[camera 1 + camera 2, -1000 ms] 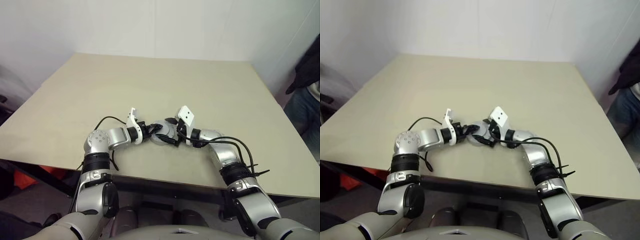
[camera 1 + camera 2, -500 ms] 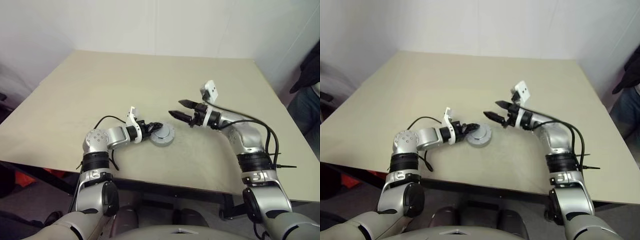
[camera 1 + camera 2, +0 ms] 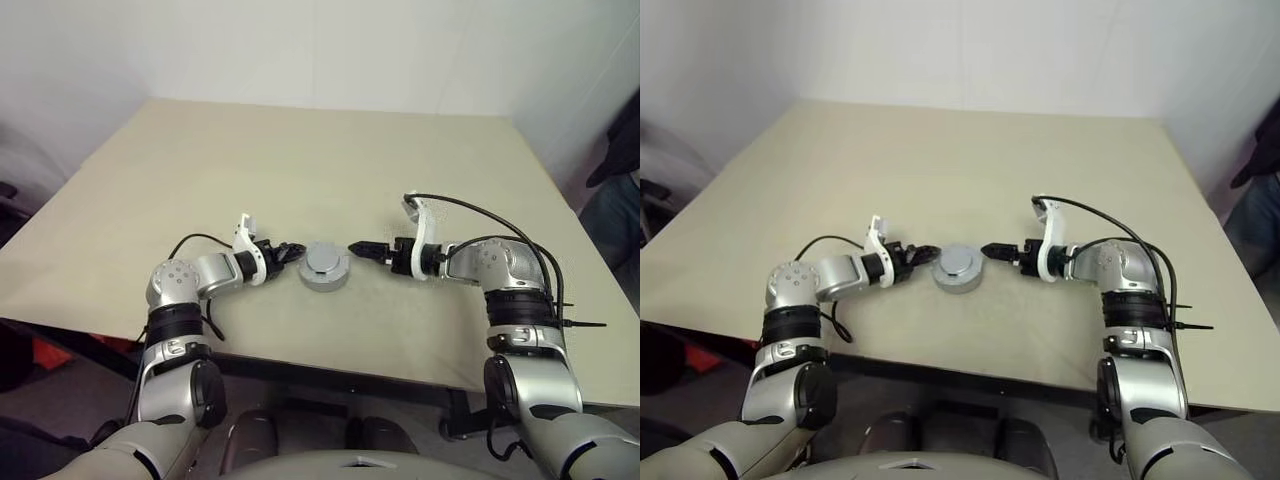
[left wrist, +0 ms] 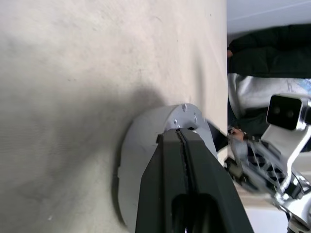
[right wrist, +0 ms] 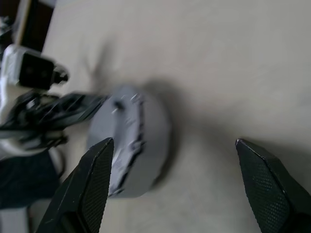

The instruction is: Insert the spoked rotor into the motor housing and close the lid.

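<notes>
- The motor housing (image 3: 326,267) sits on the table (image 3: 300,170), a short round silver piece with its lid (image 3: 958,262) seated flat on top; the lid looks pale grey here and its pattern cannot be made out.
- The spoked rotor cannot be seen with the lid over the housing.
- The left gripper (image 3: 297,249) lies just beside the housing on the robot's left, its 2 black fingers pressed together with only a thin seam between them, holding nothing.
- In the left wrist view those joined fingers (image 4: 187,184) cover part of the housing's rim; whether the tips touch the metal cannot be told.
- The right gripper (image 3: 356,247) is just beside the housing on the opposite side, pointing at it.
- In the right wrist view its 2 fingers (image 5: 92,184) stand wide apart, empty, with the housing (image 5: 133,141) ahead of them and nearer 1 finger than the other.
- Both grippers are low over the table, facing each other across the housing.
- The table is a plain beige top, bare around the housing.
- White walls (image 3: 320,50) rise behind the table, well beyond the housing.
- A person (image 3: 615,200) in dark clothing and jeans stands past the table's right edge, well apart from the housing.
</notes>
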